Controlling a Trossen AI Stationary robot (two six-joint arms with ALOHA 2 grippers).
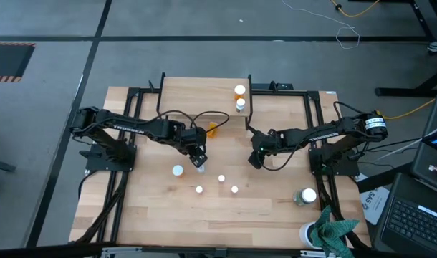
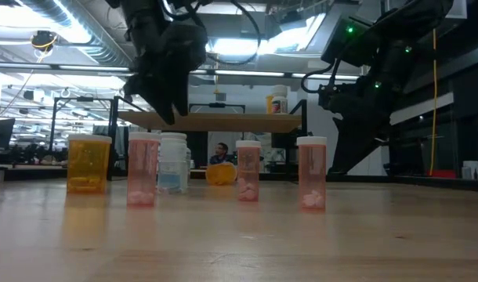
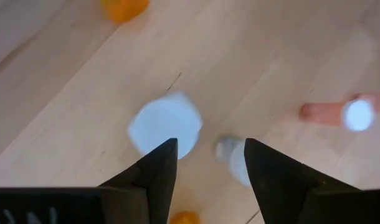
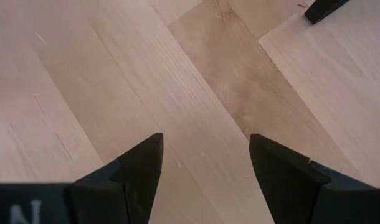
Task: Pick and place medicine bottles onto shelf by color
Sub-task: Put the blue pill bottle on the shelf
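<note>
High view: shelf [image 1: 204,93] at the desk's [image 1: 147,215] far edge, carrying two bottles, one orange [image 1: 239,92]. Left gripper [image 1: 199,162] above a white-capped bottle [image 1: 178,170]; four more caps [image 1: 221,178] nearby. Right gripper [image 1: 256,159] mid-desk over bare wood.

Low view: pink bottles [image 2: 143,168] upright in a row, amber one [image 2: 88,163] beside.

Left wrist: fingers [image 3: 154,171] parted, empty, above a white cap [image 3: 165,123].

Right wrist: fingers [image 4: 140,165] parted, empty.
</note>
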